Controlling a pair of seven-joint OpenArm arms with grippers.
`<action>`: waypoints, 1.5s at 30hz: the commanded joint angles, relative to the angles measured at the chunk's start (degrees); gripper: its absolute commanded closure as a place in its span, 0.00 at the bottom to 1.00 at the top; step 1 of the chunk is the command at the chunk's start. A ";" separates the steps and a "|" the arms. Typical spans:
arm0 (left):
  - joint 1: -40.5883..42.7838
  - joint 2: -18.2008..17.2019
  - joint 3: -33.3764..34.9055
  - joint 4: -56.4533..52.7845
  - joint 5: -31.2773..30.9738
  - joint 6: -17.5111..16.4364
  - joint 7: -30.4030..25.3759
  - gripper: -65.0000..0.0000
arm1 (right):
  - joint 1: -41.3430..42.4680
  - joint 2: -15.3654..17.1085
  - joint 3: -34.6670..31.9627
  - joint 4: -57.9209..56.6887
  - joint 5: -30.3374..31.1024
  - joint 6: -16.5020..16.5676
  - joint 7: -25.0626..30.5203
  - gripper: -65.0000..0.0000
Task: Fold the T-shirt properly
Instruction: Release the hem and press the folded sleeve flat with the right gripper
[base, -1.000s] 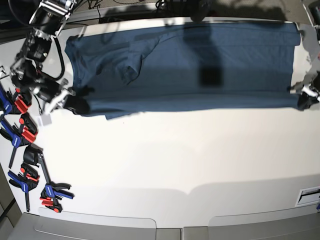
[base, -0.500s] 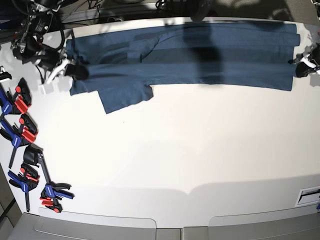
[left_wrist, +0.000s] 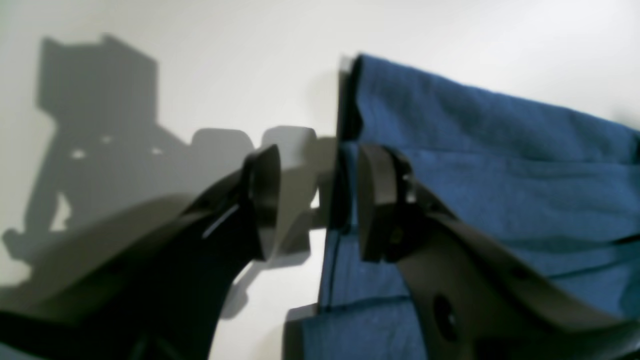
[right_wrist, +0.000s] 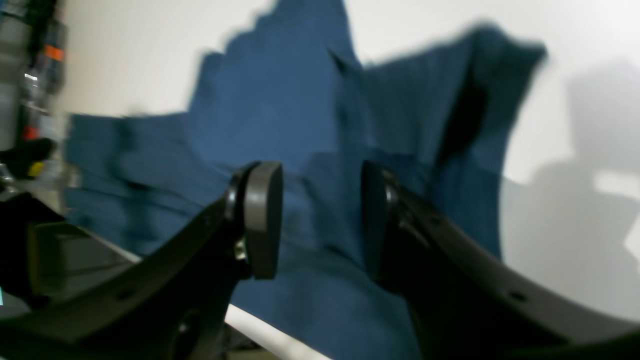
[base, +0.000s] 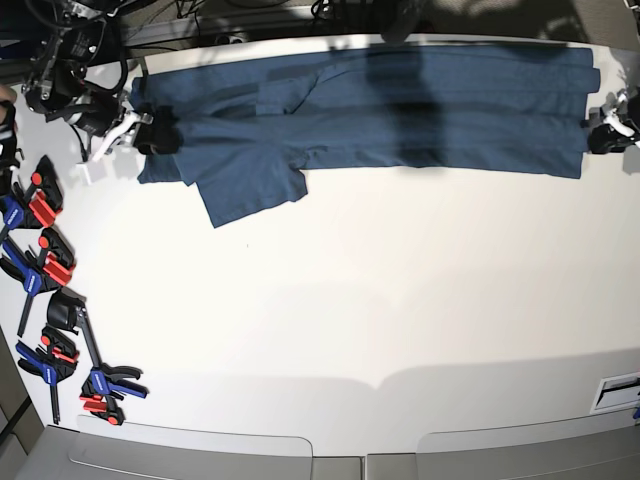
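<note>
The dark navy T-shirt (base: 400, 110) lies as a long folded band across the far side of the white table (base: 380, 300). One sleeve (base: 250, 190) sticks out toward the front at the left. My right gripper (base: 153, 135) is at the band's left end. In the right wrist view it (right_wrist: 320, 220) stands open just above the blue cloth (right_wrist: 280, 100). My left gripper (base: 600, 135) is at the band's right end. In the left wrist view it (left_wrist: 315, 205) is open, with the shirt's edge (left_wrist: 500, 165) lying under the gap and one finger (left_wrist: 375, 210) over the cloth.
Several blue-and-red clamps (base: 45, 270) lie along the table's left edge. A white label (base: 615, 392) sits near the front right corner. Cables and equipment run behind the far edge.
Both grippers carried the shirt's near edge toward the far side, folding it into a narrower band. They were shut on the cloth and now stand open, and the cloth has settled on the table.
</note>
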 joint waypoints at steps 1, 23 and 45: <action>-0.35 -2.16 -0.92 1.97 -1.18 -0.24 -1.18 0.64 | 1.01 1.86 0.46 1.68 2.78 0.32 0.90 0.63; -0.33 -2.78 -14.38 13.68 1.84 0.00 -7.45 0.64 | 19.41 -1.84 -14.29 -10.27 -30.10 0.32 26.95 0.45; -0.31 -2.80 -14.38 13.68 1.88 0.00 -6.45 0.64 | 25.27 -7.52 -20.65 -17.35 -21.94 0.32 13.49 1.00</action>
